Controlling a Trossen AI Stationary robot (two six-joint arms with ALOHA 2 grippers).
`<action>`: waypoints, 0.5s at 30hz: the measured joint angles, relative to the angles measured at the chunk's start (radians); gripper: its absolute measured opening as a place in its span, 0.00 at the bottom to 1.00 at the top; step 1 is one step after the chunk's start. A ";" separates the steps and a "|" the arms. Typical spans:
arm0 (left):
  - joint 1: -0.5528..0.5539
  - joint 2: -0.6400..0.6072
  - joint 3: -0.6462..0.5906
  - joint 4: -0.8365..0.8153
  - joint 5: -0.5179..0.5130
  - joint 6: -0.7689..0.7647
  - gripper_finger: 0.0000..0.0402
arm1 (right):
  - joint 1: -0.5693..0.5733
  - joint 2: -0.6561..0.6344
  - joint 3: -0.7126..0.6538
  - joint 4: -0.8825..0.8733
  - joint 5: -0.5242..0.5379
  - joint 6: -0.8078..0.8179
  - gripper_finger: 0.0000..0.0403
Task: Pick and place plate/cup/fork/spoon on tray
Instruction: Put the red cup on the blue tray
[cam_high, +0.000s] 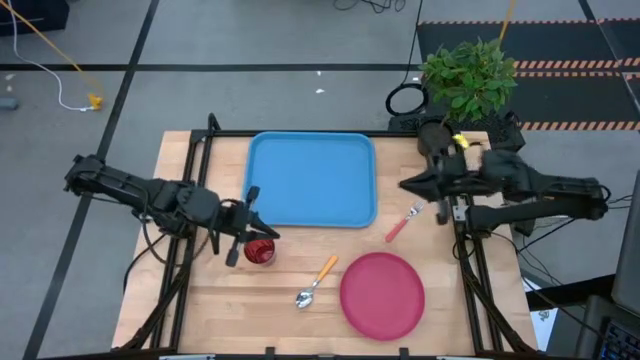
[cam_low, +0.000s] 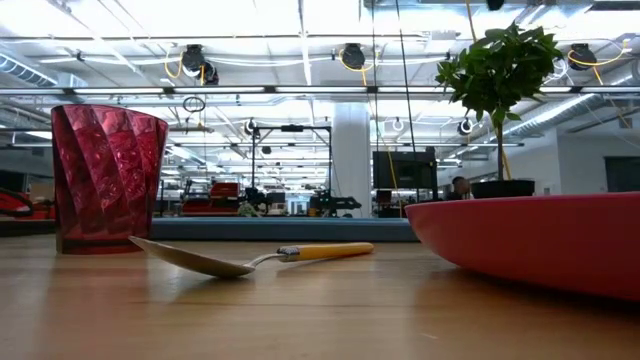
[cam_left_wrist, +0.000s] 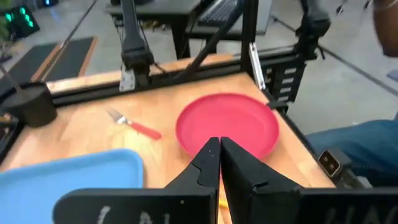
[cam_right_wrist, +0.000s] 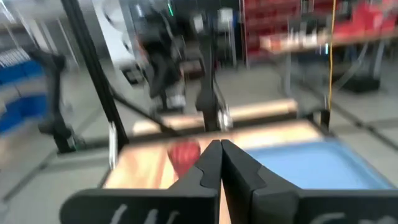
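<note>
The light blue tray (cam_high: 310, 180) lies at the table's far middle. The dark red cup (cam_high: 260, 251) stands upright on the wood near the tray's near left corner, and shows in the low view (cam_low: 105, 180). The spoon (cam_high: 316, 282) and the pink-red plate (cam_high: 382, 293) lie on the table nearer the front. The fork (cam_high: 403, 222) lies right of the tray. My left gripper (cam_left_wrist: 219, 146) is shut and empty, hovering by the cup (cam_high: 265, 232). My right gripper (cam_right_wrist: 220, 149) is shut and empty, above the table by the tray's right edge (cam_high: 408, 185).
A potted plant (cam_high: 468, 75) stands at the table's far right corner, behind my right arm. Black frame rails (cam_high: 200, 150) run along the table's left and right sides. Bare wood lies between the tray and the front edge, around the spoon.
</note>
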 joint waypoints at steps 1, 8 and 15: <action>-0.010 0.008 0.000 -0.005 -0.017 -0.010 0.02 | 0.001 0.036 0.018 -0.022 0.000 0.001 0.00; -0.116 0.081 0.000 -0.027 -0.123 -0.081 0.02 | 0.036 0.231 0.038 -0.074 0.000 0.054 0.00; -0.228 0.164 0.000 -0.009 -0.146 -0.164 0.09 | 0.123 0.367 0.038 -0.077 0.004 0.148 0.00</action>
